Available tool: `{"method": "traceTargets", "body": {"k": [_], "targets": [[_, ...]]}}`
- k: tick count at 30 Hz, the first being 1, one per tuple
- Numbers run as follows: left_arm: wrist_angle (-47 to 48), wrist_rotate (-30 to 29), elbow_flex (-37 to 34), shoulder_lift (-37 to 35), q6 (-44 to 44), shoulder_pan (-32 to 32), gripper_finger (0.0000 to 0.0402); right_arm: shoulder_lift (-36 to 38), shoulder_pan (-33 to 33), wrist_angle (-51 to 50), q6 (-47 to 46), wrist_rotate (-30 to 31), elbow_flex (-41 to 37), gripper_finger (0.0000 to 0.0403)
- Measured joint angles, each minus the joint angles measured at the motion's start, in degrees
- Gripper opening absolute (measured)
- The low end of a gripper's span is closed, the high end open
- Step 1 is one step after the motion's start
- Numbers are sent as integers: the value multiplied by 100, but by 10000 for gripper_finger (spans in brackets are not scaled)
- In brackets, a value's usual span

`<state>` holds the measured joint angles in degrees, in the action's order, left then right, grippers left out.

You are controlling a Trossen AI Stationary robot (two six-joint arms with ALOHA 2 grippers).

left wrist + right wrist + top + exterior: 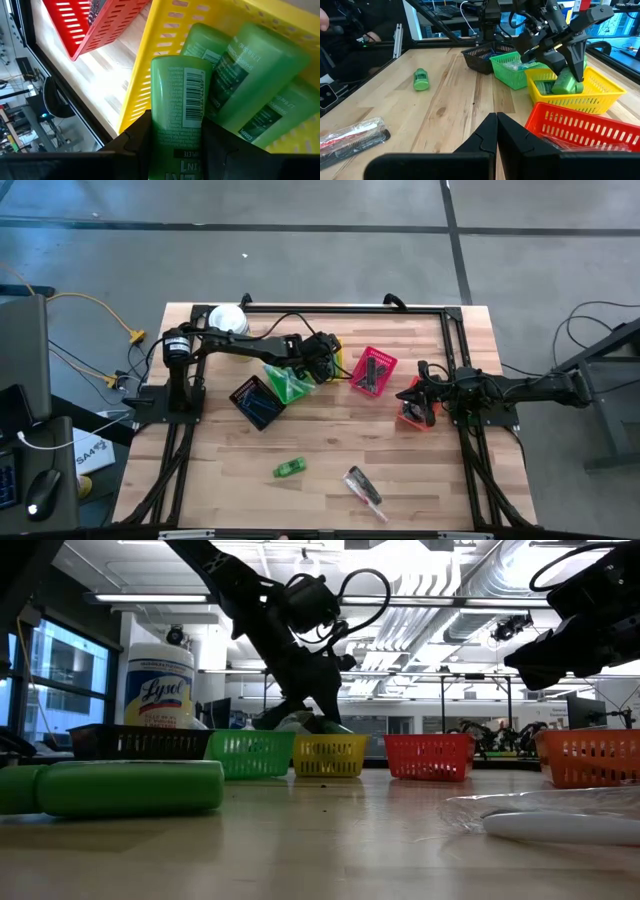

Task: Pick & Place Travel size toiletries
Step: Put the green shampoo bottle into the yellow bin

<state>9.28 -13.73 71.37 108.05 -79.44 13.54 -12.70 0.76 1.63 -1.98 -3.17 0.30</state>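
A pale wooden butcher-block worktop (330,435) carries a row of small slotted plastic baskets. Taking the yellow basket (580,92) as landmark: a green basket (512,67) sits just beside it, a dark navy basket (257,402) lies beyond the green one, a red basket (373,371) stands on the yellow basket's other side, and an orange basket (412,412) sits farther that way. A white wipes tub with a blue label (159,685) stands at the worktop's far corner, well apart from the yellow basket.

Both arms are dark, built of slim black links with bulkier joint housings; the left arm (240,343) has a silver-capped base joint and a looping black cable, and the right end effector (496,131) ends in two flat matte-black fingers
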Motion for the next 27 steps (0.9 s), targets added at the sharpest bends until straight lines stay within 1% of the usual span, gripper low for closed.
{"method": "traceTargets", "body": {"k": [11,20,27], "targets": [[8,14,0,0,-119,0,112,-1,1,4,3,-1,1,2],[-9,207,0,0,24,2,153,-1,1,7,5,-6,1,2],[-18,207,0,0,37,2,158,-1,2,9,5,-6,1,2]]}}
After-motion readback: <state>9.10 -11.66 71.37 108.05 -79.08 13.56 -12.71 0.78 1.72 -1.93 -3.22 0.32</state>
